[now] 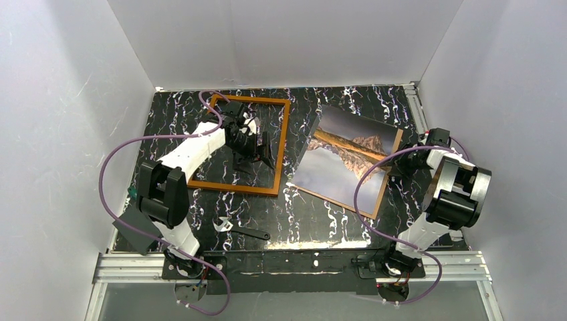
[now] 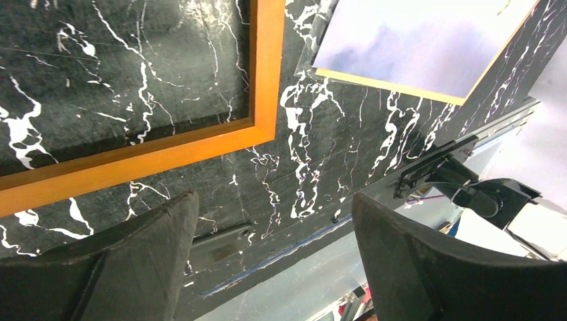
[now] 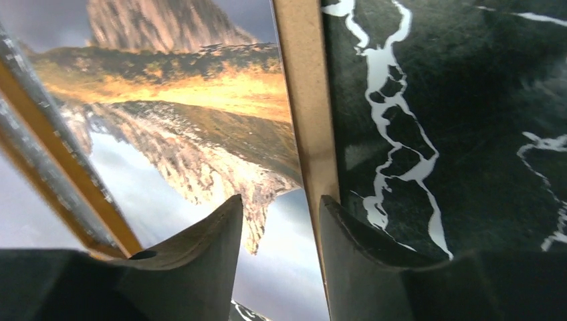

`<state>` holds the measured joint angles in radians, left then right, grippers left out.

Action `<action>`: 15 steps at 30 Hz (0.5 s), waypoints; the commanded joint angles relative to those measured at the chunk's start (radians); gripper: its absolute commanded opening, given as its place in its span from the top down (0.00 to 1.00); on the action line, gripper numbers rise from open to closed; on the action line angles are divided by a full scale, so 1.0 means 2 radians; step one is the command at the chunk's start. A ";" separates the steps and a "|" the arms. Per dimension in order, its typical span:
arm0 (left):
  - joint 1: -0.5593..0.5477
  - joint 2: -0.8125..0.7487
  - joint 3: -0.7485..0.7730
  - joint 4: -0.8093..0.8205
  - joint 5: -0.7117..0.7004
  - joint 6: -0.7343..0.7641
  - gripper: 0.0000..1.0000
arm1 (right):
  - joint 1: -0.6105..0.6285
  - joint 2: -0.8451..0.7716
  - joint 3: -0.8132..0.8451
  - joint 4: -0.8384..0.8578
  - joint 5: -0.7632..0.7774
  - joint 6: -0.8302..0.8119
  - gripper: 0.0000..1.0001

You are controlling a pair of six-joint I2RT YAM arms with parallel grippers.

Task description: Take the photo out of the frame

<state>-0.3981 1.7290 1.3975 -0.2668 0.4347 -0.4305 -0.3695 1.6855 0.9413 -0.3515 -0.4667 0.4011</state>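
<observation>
The orange-brown wooden frame (image 1: 234,186) lies flat at the back left with bare table showing inside it; its corner also shows in the left wrist view (image 2: 267,80). The photo (image 1: 341,160), brown mountains mirrored in water, lies outside the frame to its right, face up and skewed; it also shows in both wrist views (image 2: 414,47) (image 3: 187,134). My left gripper (image 1: 257,150) (image 2: 274,221) hovers over the frame's right part, open and empty. My right gripper (image 1: 399,164) (image 3: 275,207) sits at the photo's right edge, jaws narrowly apart, one finger over the print and one over the table.
A small adjustable wrench (image 1: 241,229) lies near the front edge between the arms; its handle shows in the left wrist view (image 2: 220,244). White walls enclose the black marbled table (image 1: 314,214). A metal rail (image 1: 414,114) runs along the right side.
</observation>
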 commanded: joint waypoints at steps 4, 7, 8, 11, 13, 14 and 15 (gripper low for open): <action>0.015 0.011 0.008 -0.043 0.019 0.004 0.16 | 0.025 -0.066 0.047 -0.091 0.195 -0.006 0.38; 0.015 0.019 0.007 -0.039 0.026 0.001 0.16 | 0.061 -0.099 0.065 -0.126 0.276 -0.021 0.35; 0.015 0.021 0.007 -0.038 0.029 0.001 0.16 | 0.078 -0.110 0.069 -0.132 0.286 -0.025 0.34; 0.015 0.020 0.008 -0.037 0.030 0.004 0.16 | 0.138 -0.143 0.069 -0.131 0.276 -0.032 0.33; 0.015 0.018 0.002 -0.029 0.027 0.010 0.16 | 0.177 -0.161 0.075 -0.140 0.274 -0.032 0.31; 0.015 0.020 -0.001 -0.025 0.026 0.011 0.16 | 0.196 -0.169 0.080 -0.148 0.270 -0.028 0.31; 0.015 0.023 -0.003 -0.022 0.026 0.013 0.16 | 0.215 -0.178 0.085 -0.154 0.258 -0.023 0.31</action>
<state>-0.3695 1.7748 1.4002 -0.2527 0.4580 -0.4278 -0.0463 1.3918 1.0569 -0.5873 0.0364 0.3584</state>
